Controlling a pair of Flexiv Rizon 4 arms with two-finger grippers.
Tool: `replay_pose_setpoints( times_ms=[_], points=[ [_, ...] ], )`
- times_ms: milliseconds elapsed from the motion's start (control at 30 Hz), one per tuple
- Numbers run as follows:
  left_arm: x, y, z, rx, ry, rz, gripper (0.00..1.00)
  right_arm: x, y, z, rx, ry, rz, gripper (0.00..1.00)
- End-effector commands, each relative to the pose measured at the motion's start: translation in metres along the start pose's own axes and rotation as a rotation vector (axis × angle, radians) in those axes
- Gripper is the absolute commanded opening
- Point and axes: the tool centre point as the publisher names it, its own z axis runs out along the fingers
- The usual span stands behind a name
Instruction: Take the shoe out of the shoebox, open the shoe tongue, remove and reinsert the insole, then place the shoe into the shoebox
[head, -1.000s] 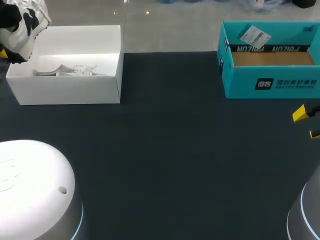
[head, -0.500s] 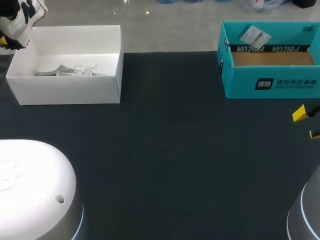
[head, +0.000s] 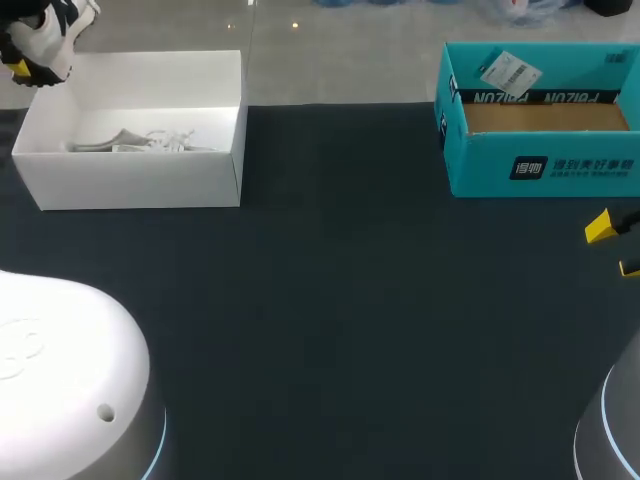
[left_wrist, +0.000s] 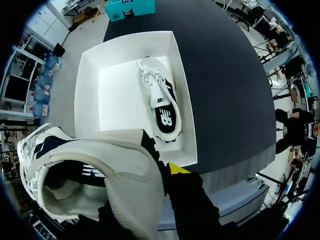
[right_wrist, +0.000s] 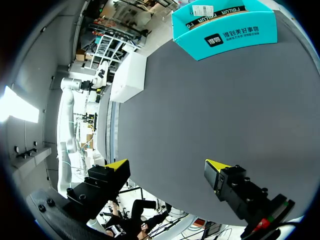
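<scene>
Left gripper (left_wrist: 152, 175) clamping white-black shoe (left_wrist: 90, 175) near white shoebox (left_wrist: 112, 95), right gripper (right_wrist: 166, 167) wide open, teal box (head: 540, 165) with sticker label (head: 508, 72)

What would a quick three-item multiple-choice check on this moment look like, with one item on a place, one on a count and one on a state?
1. Where is the shoe that the left tool holds?
A) in the teal box
B) in the air above the white box
C) flat on the table

2. How many shoes lie in the white box?
A) none
B) one
C) two

3. What state is the right tool in?
A) open and empty
B) shut on an insole
C) shut on a box flap

Answers:
1 B: the left wrist view looks down past the held shoe into the box below.
2 B: only the other shoe lies there, along one side wall.
3 A: its yellow tips stand wide apart over bare table.
</scene>
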Motion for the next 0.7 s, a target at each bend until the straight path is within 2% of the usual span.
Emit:
replay_pose_setpoints(
  times_ms=[33,300,400,467,533,633,700],
  points=[
    [-0.008,0.002,-0.002,0.004,0.036,0.001,0.0,0.0,-0.002,0.0,-0.003,0.0,0.001,1.0],
    [-0.008,0.002,-0.002,0.004,0.036,0.001,0.0,0.0,-0.002,0.0,-0.003,0.0,0.001,1.0],
    [-0.008,0.003,-0.008,0.025,-0.018,0.348,0.0,0.0,-0.002,0.0,-0.003,0.0,0.001,1.0],
    [-0.004,0.004,-0.013,0.078,-0.034,0.654,0.0,0.0,-0.002,0.0,-0.003,0.0,0.001,1.0],
    [-0.007,0.006,-0.018,0.07,0.024,0.861,0.0,0.0,-0.002,0.0,-0.003,0.0,0.001,1.0],
    [-0.009,0.007,-0.025,0.036,0.207,1.155,0.0,0.0,-0.002,0.0,-0.003,0.0,0.001,1.0],
    [-0.009,0.007,-0.025,0.036,0.207,1.155,0.0,0.0,-0.002,0.0,-0.003,0.0,0.001,1.0]
  ],
)
